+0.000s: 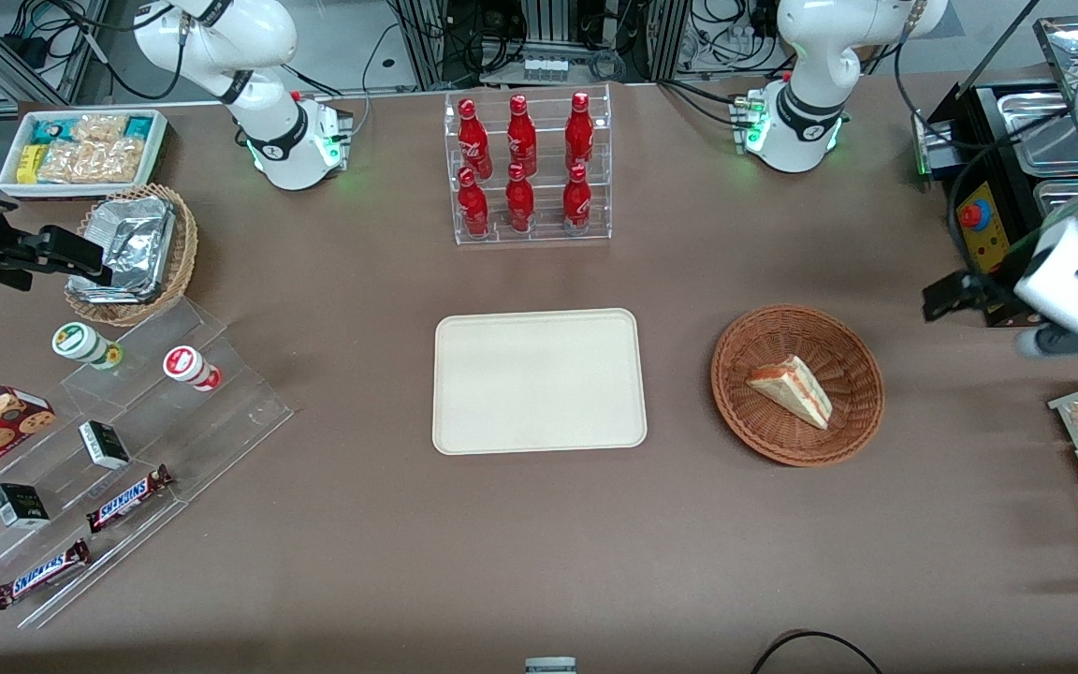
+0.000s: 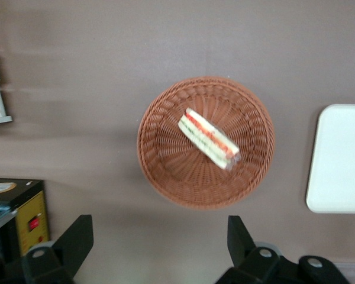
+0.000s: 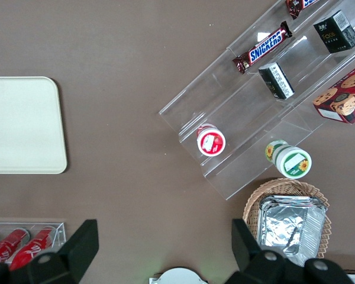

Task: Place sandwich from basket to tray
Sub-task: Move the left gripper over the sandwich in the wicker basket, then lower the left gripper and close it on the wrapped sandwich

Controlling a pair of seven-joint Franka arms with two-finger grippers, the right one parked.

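In basket (image 1: 862,412): sandwich (image 1: 792,390) lying flat, axis diagonal | gripper (image 2: 160,239) above, wide open, empty

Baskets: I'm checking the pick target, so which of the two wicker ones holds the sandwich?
The reddish-brown basket beside the tray holds the sandwich; the open tool hangs above it.

Matt brown table (image 1: 333,562), smooth, no shine. Basket (image 1: 852,426) of reddish-brown woven wicker, ribbed and rough. Sandwich (image 1: 792,390) of soft white bread, wrapped in something clear and slightly glossy. Tray (image 1: 539,382) of cream plastic, smooth, matt. Gripper (image 2: 160,239) up off the table toward working arm's end, spread wide; fingers (image 2: 77,236) black matt plastic. At 12 o'clock from tray, glossy red bottles (image 1: 520,164) in clear acrylic rack (image 1: 531,234). Crinkled silver foil (image 1: 127,248) lining paler wicker.
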